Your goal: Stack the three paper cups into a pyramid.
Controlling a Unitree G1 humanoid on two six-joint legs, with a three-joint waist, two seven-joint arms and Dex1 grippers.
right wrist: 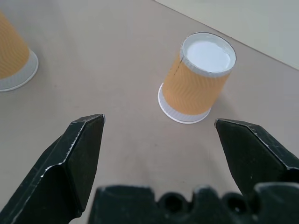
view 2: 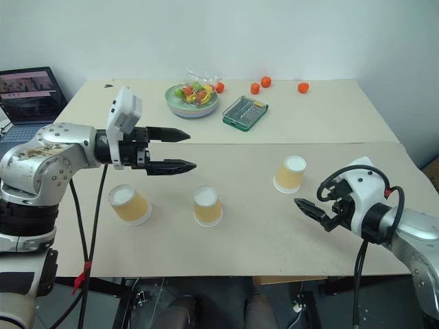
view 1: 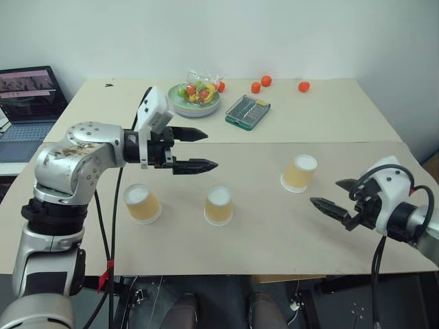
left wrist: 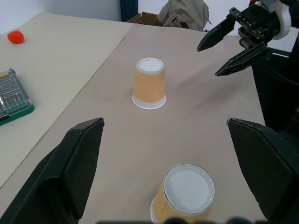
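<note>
Cups: three paper cups stand upside down, white bases up, on the brown table sheet (view 1: pixel 274 240), none stacked.
Left cup (view 1: pixel 142 203): near the front edge, below the left arm.
Middle cup (view 1: pixel 219 205): just right of it, apart.
Right cup (view 1: pixel 300 173): farther back and well to the right.
Left gripper (view 1: pixel 197 150): raised above the sheet, pointing right, fingers spread wide, holding nothing.
Right gripper (view 1: pixel 335 195): right of the right cup, pointing toward it, fingers wide apart, empty.
Background: plate of fruit (view 1: pixel 195 97), green case (view 1: pixel 247 112), small orange fruits (view 1: pixel 266 81).
</note>
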